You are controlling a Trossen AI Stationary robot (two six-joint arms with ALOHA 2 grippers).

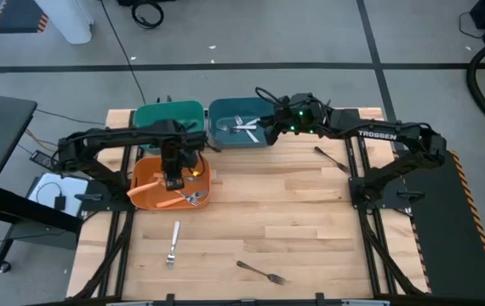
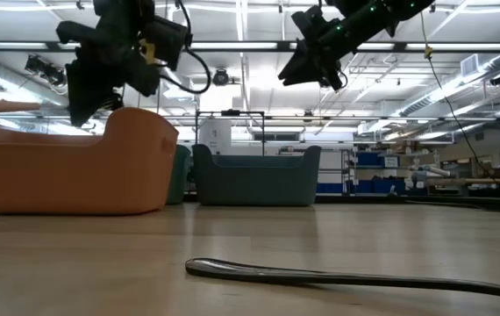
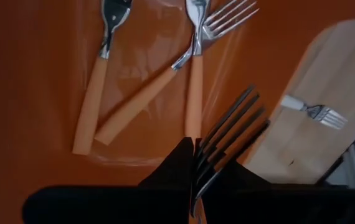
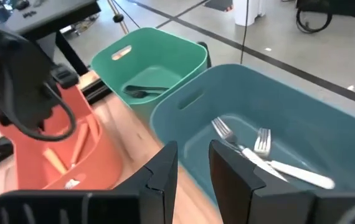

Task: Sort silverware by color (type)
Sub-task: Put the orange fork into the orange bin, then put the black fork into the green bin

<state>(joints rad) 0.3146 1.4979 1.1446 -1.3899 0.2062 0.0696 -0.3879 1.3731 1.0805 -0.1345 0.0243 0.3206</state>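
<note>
Left claw (image 3: 195, 163) hangs over the orange bin (image 1: 149, 194), fingers nearly closed around a fork (image 3: 227, 134); right claw (image 4: 193, 163) hovers open and empty above the blue bin (image 4: 327, 134) holding silver forks (image 4: 261, 158).

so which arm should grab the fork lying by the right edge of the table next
Right. The right gripper hovers open and empty over the blue bin, nearer that dark fork; the left gripper is busy over the orange bin.
</note>
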